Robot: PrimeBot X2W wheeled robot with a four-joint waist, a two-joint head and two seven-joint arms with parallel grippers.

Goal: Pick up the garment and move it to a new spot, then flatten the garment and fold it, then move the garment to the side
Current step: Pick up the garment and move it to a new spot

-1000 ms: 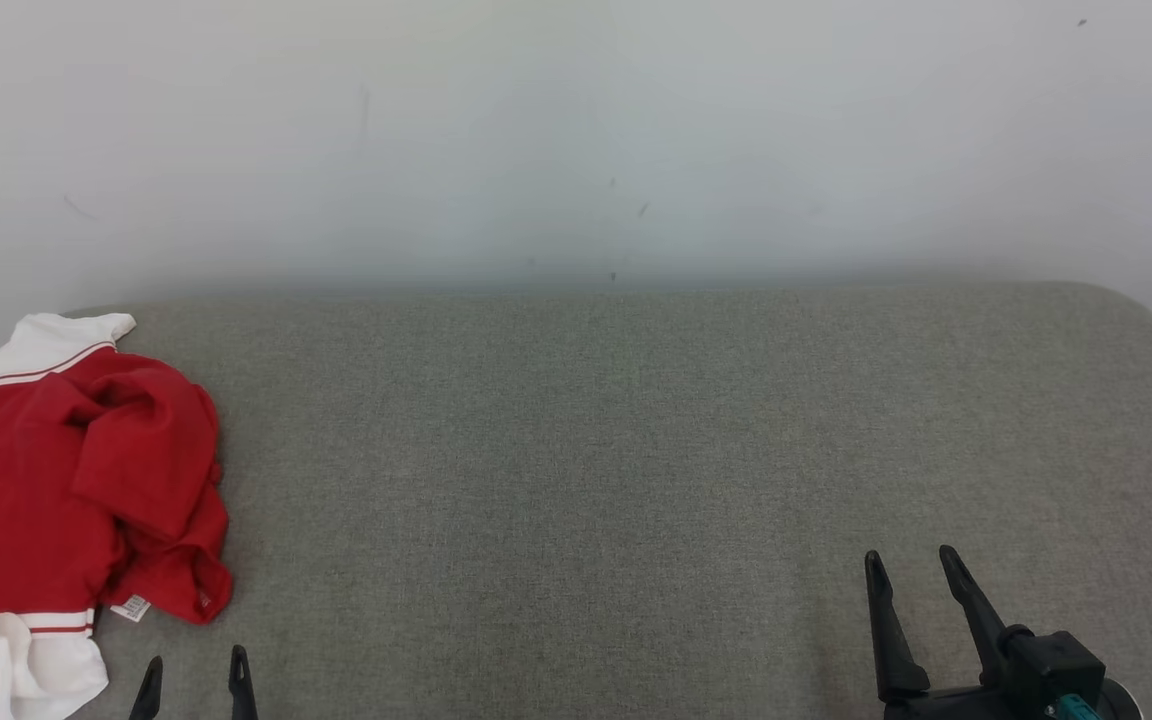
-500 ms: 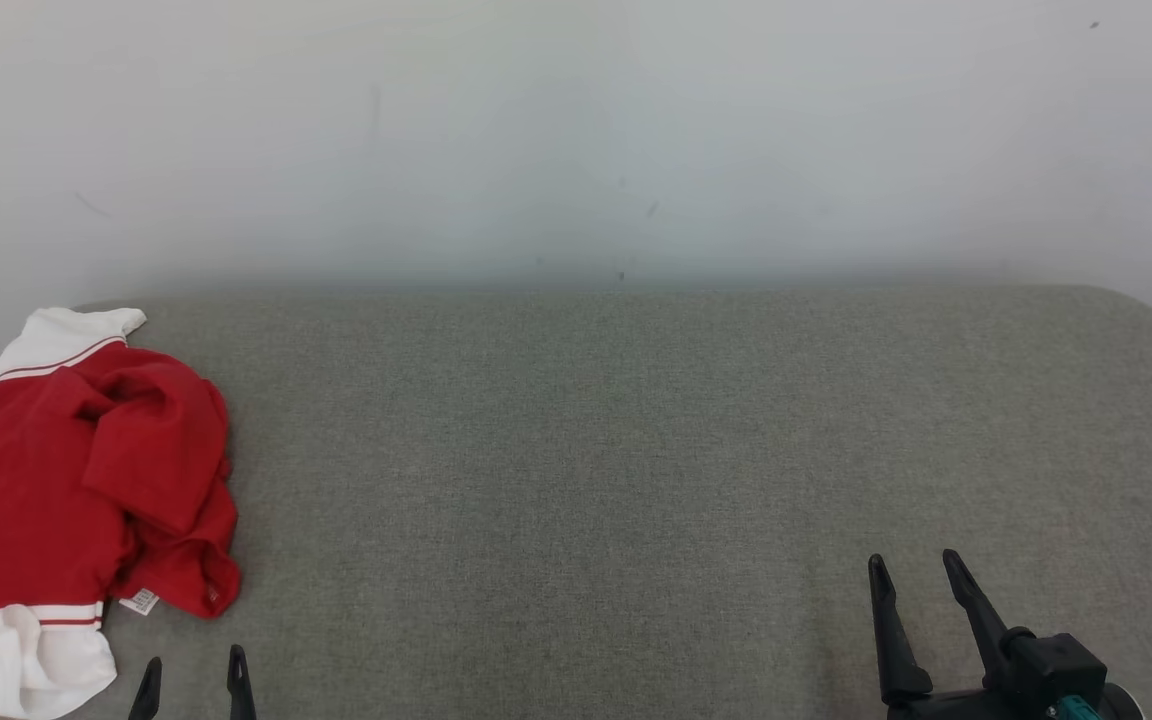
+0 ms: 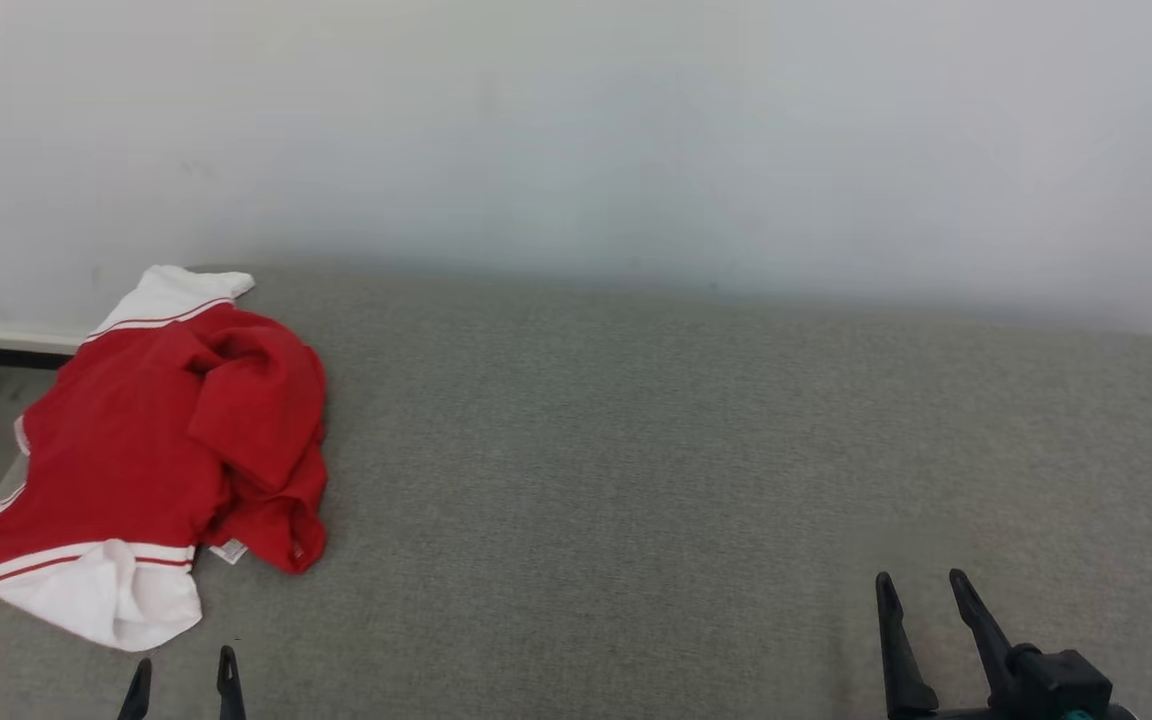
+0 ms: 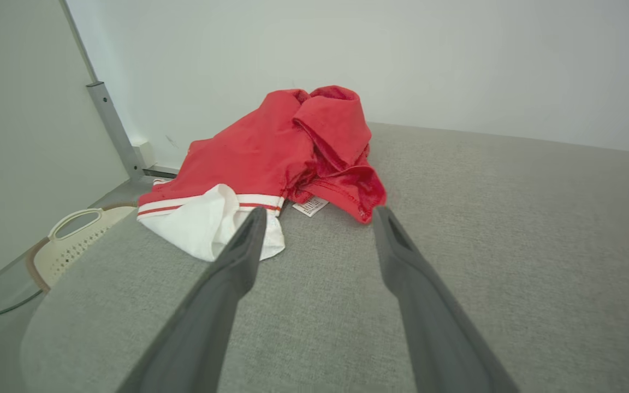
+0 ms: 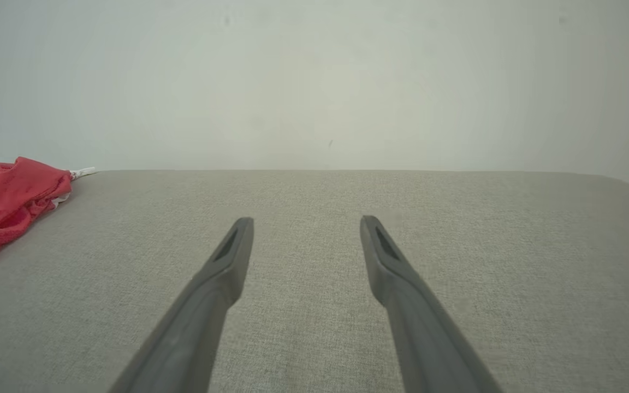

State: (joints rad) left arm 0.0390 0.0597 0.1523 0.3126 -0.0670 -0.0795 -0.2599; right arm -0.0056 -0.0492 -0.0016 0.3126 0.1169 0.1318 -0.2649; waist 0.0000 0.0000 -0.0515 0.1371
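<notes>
The left gripper and right gripper hovered low over the grey fabric table, fingers spread wide, holding nothing. The crumpled red-and-white garment lay just beyond the left gripper.

The head view's near edge cut off most of the left tool. The garment ran off the right wrist view's left edge; its label was too small to read.

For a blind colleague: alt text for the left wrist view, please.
A crumpled red garment with white trim lies on a grey padded surface, just beyond the open, empty left end effector. A pale basket sits lower left.
</notes>
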